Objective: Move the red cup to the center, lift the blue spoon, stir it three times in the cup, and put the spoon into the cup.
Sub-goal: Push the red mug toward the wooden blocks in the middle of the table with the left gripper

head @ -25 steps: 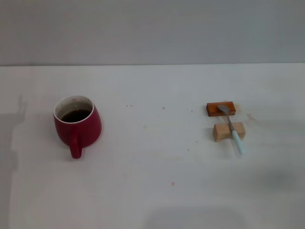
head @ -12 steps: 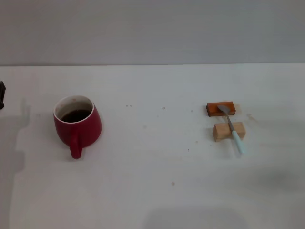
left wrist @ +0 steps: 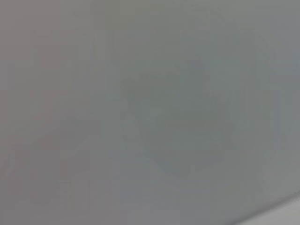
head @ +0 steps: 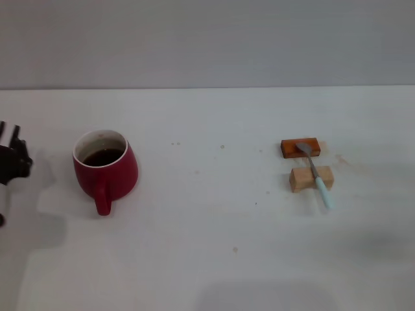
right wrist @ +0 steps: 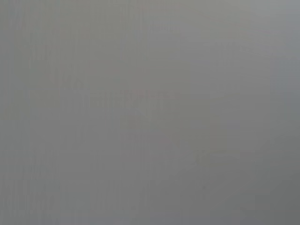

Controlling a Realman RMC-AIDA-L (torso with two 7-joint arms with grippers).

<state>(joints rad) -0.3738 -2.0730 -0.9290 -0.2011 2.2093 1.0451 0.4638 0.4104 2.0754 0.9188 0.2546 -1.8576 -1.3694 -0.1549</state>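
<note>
The red cup [head: 105, 170] stands on the left part of the white table, its handle pointing toward me and dark liquid inside. The blue spoon [head: 315, 173] lies at the right, its silver bowl resting on an orange-brown block [head: 300, 148] and its pale blue handle across a pale wooden block [head: 311, 178]. My left gripper [head: 13, 159] shows as a dark shape at the far left edge, left of the cup and apart from it. The right gripper is out of view. Both wrist views show only plain grey.
The white table [head: 207, 246] runs back to a grey wall. Open tabletop lies between the cup and the two blocks, with a few small specks on it.
My left gripper has come into the head view from the left edge and moved toward the cup. The cup, spoon and blocks have not moved.
</note>
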